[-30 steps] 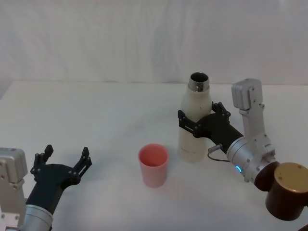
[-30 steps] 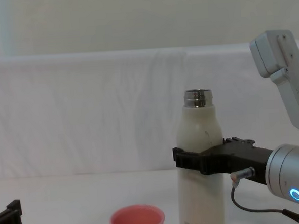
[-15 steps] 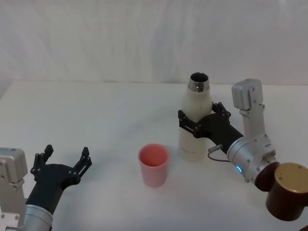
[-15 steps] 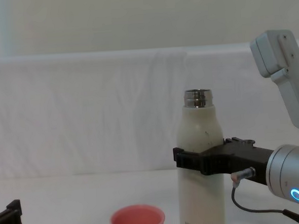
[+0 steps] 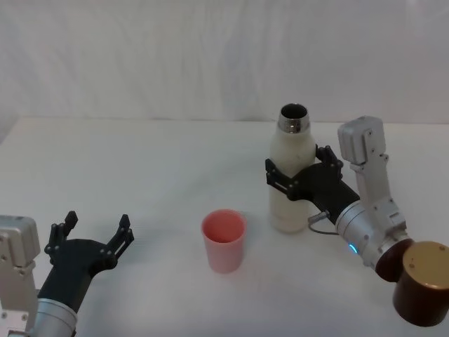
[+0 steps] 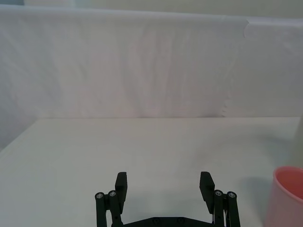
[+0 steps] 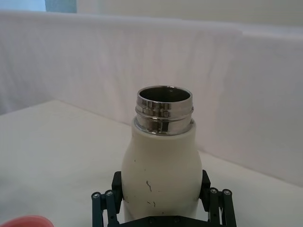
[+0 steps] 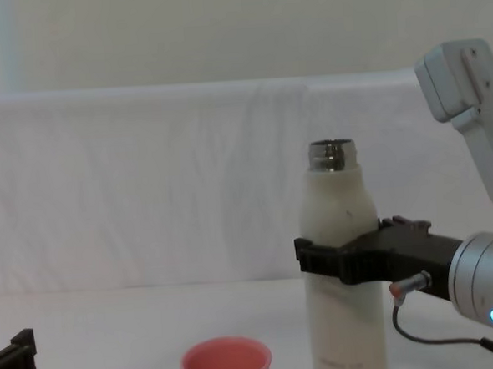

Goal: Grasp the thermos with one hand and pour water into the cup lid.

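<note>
Now our right hand [image 5: 298, 177], clamped around the thermos [image 5: 290, 172], has carried it upright slightly rightward, farther from the cup lid [image 5: 224, 241]; it may be lifted off the bench [image 5: 140, 168], though we cannot be sure. Pouring hasn't begun. Our left hand [image 5: 95, 242] waits spread, well left of the cup lid.
</note>
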Controlling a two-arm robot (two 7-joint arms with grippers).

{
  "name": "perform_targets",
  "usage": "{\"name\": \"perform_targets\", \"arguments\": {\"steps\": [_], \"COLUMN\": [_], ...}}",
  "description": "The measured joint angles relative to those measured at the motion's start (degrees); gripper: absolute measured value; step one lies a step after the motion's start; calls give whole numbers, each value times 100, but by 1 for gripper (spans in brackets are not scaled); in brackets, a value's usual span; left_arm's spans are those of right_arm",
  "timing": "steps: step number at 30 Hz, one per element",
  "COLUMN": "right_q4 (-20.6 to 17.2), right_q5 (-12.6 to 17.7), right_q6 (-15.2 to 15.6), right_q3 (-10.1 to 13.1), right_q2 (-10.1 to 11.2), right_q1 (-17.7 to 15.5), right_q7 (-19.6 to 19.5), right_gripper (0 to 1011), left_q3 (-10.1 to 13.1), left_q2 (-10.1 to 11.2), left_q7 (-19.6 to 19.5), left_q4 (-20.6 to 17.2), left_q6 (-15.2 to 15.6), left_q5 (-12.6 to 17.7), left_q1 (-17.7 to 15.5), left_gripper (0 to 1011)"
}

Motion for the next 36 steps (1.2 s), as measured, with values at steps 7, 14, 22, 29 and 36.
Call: {"name": "perform_targets", "arguments": {"steps": [7,14,22,29,36], "right_q4": [-351,-667,-966,-1146,-1244], "right_q5": [-449,-1036,-1752,-2278,-2780], "right_q6": [23,101,207,279,268], "right_q3": [-46,-138,-290,-450,-659], "right_q2": [133,339,663,909,1093], "right_q1": [-108,-195,-248,-263,-251], "right_q7": [-147,-234,-171,-7,165], "right_gripper": [958,958,958,958,958], "left_q3": [0,0,0,0,0], "left_q2": [0,0,0,0,0], "left_q7": [0,0,0,0,0], "left_q4": [0,0,0,0,0], "left_q6": [0,0,0,0,0], "left_q5": [0,0,0,0,0], "left_q1": [0,0,0,0,0], "left_gripper": [1001,1001,1001,1001,1001]}}
